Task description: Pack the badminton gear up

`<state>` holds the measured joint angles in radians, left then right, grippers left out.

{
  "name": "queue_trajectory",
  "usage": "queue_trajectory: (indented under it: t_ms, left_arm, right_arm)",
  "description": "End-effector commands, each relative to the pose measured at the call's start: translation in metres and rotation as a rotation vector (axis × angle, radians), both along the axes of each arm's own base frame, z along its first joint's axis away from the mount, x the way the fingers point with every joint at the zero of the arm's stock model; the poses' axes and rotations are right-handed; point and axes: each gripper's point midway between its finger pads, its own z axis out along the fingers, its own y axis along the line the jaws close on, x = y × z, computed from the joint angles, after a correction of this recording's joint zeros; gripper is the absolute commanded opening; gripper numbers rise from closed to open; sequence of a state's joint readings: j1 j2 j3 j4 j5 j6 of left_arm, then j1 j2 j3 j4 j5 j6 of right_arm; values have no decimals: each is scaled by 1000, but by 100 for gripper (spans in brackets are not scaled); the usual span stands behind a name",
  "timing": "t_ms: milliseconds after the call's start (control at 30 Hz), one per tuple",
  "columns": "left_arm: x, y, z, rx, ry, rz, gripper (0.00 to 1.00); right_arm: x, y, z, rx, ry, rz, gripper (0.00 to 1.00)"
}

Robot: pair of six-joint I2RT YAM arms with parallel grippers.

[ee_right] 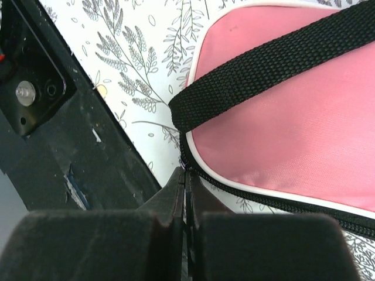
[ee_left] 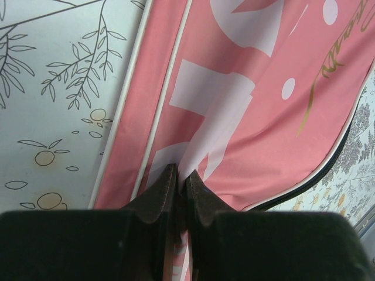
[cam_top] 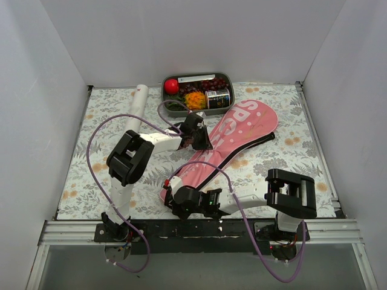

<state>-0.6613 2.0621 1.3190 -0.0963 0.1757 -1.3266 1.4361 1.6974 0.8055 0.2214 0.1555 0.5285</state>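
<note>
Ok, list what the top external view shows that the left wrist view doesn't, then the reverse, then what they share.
Only top external: the whole outline of the pink bag, the white tube, the grey tray with food, and the right end effector at the bag's near end.

Only left wrist: a gold sprig print on the fabric, and a fold of pink fabric pinched between the closed fingers.

Both: the pink bag, the left end effector and the floral table cover.
</note>
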Motion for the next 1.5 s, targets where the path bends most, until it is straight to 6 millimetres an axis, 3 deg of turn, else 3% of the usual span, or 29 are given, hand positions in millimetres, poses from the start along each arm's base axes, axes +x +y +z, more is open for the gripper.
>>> queue_trajectory:
  t_ms: [0,200,267,300,333,400,433,467,500,567,600,633,700,733,867,900,1033,1100,1233,1267,1400,1467]
  left_arm:
    - [-2,71,-57,244,83,151,0]
    - [-5,68,-50,220,57,117,0]
    - [-1,68,-43,208,31,112,0]
    - [-2,69,-42,205,30,108,0]
    - [-1,69,-40,200,25,105,1]
    - [1,69,-37,202,15,97,1]
    - [2,70,-36,202,13,96,2]
    - [3,70,-32,201,6,95,2]
    - [3,70,-30,200,-1,86,2]
    - [4,71,-26,200,-7,85,2]
    - [6,71,-21,199,-20,83,3]
    - [7,73,-19,205,-22,85,3]
    - [12,71,-7,190,-45,79,7]
    - [13,72,-3,186,-50,70,9]
    - [13,58,37,108,-127,-25,30]
    - [11,55,46,91,-143,-48,43]
    - [5,52,97,28,-241,-103,74]
    - [0,51,118,5,-279,-128,98]
    - [-10,54,180,-62,-401,-149,98]
    - [-17,58,208,-89,-454,-150,98]
    - [-33,75,257,-103,-540,-127,98]
    - [-41,84,263,-88,-544,-112,98]
  right_arm:
    - [-20,26,14,78,23,29,1]
    - [-12,7,15,27,-10,-14,4]
    - [-2,-3,15,-8,-47,-61,14]
    - [1,-13,16,-36,-58,-78,29]
    - [10,-19,18,-49,-86,-118,36]
    - [16,-33,23,-67,-101,-149,62]
    - [23,-38,27,-67,-108,-179,70]
    - [26,-47,27,-86,-110,-195,71]
    - [30,-49,41,-58,-116,-209,80]
    - [45,-69,47,-100,-145,-278,82]
    - [50,-76,62,-77,-159,-303,83]
    - [63,-91,66,-108,-177,-358,89]
    - [75,-106,85,-79,-167,-407,92]
    - [86,-121,85,-109,-143,-437,92]
    - [113,-161,110,-124,-189,-559,94]
    - [117,-170,112,-146,-207,-585,95]
    - [133,-197,131,-213,-283,-670,96]
    - [135,-200,142,-224,-300,-674,97]
    - [146,-205,163,-212,-347,-718,98]
    - [149,-207,167,-209,-363,-726,98]
    - [167,-218,193,-172,-422,-789,98]
    - [176,-226,210,-151,-463,-827,98]
